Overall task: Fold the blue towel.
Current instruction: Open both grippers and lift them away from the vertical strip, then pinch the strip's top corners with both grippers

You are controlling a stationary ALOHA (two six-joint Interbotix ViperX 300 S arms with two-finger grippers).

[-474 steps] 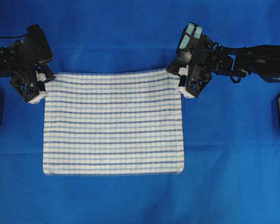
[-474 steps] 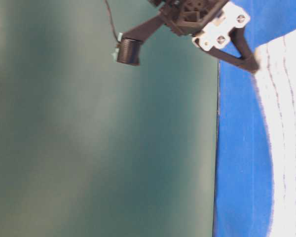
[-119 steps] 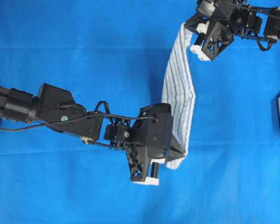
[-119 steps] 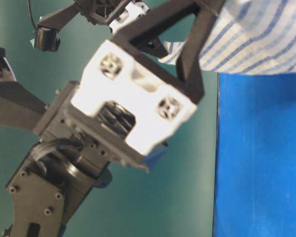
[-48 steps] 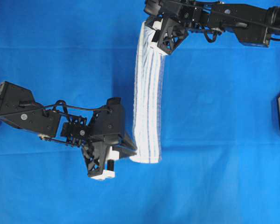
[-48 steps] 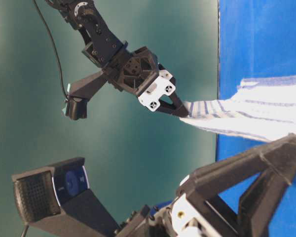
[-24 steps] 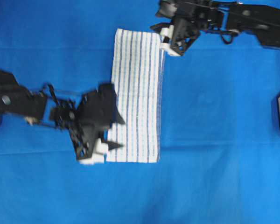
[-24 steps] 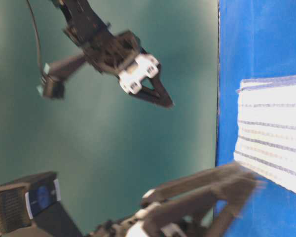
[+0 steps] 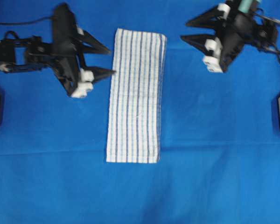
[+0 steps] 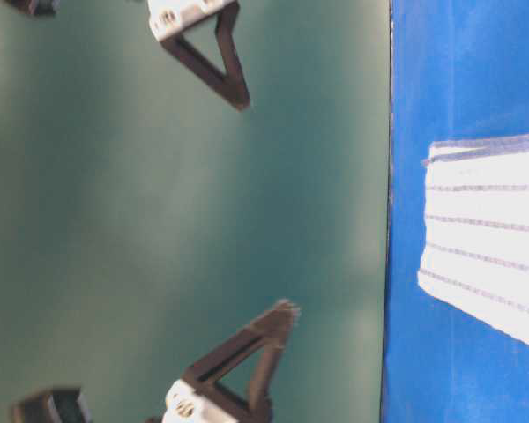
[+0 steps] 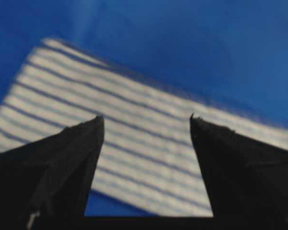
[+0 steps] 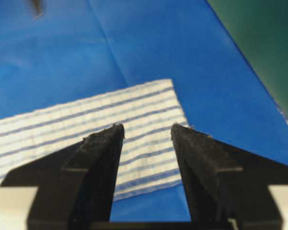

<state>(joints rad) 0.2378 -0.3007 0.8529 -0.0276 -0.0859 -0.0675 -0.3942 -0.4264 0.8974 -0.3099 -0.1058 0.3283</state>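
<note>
Blue table sheet [image 9: 224, 140] now bears the blue towel [image 9: 135, 93] folded narrow; left gripper [image 9: 104, 59] and right gripper [image 9: 185, 30] have let go, jaws spread, withdrawn to either side.

The blue towel [image 10: 489, 256] runs off the table-level view's right edge.

black arms [image 9: 32, 49], white brackets, blk cables; teal bit, maybe tape.

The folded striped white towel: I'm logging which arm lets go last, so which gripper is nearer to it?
Left. The left gripper hangs open with a fingertip at the striped white towel's left edge; the right gripper hangs open, clearly off its upper right corner.
</note>
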